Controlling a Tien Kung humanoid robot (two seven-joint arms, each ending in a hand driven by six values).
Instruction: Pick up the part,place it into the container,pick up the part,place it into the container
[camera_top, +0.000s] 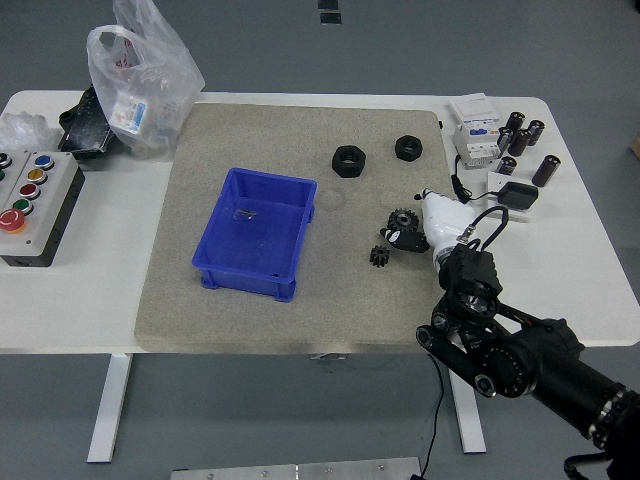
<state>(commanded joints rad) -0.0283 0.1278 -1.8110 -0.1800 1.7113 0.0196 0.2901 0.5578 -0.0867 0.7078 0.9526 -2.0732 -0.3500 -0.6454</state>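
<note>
A blue container (283, 190) stands on the grey mat (190, 270) left of centre, with a small pale bit lying on its floor. Two black hex nuts lie on the mat, one (350, 160) in the middle and one (409, 147) further right. A larger black gear (403, 218) and a small black gear (380, 256) lie right of the container. My right hand (408, 238), white with black tips, reaches in from the lower right and sits against the larger gear, just above the small one. The hand partly hides how it meets the gear. The left arm does not show.
A grey button box (30, 205) sits at the left edge. A plastic bag (140, 75) and a black tray (85, 125) are at the back left. White electrical parts (478, 135), several black cylinders (520, 135) and a black adapter (517, 194) lie at the back right.
</note>
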